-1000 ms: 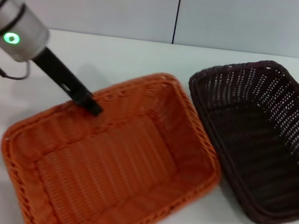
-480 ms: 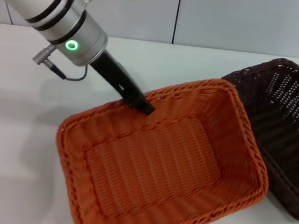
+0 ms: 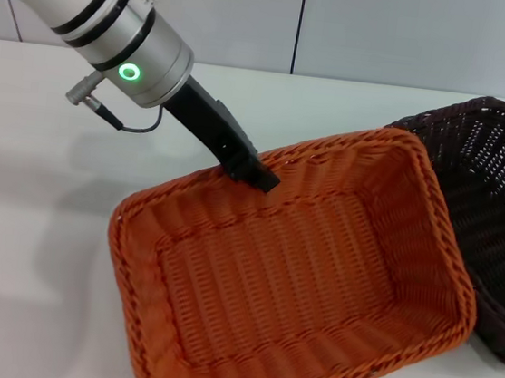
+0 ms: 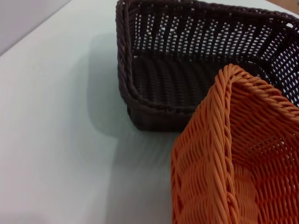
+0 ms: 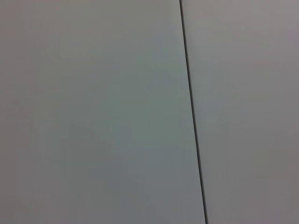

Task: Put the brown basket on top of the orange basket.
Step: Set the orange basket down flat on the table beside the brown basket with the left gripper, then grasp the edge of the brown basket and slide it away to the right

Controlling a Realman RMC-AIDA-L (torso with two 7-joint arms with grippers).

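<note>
The left gripper held the far rim of the orange basket, jaws closed on it. The basket overlapped the brown basket on the white bench.

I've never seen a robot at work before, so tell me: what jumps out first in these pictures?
The bright orange basket fills the middle of the white table, tilted, its right edge overlapping the dark brown basket at the table's right. From the upper left, a silver arm with a green light reaches down, and its left gripper clamps the orange basket's far rim.
</note>
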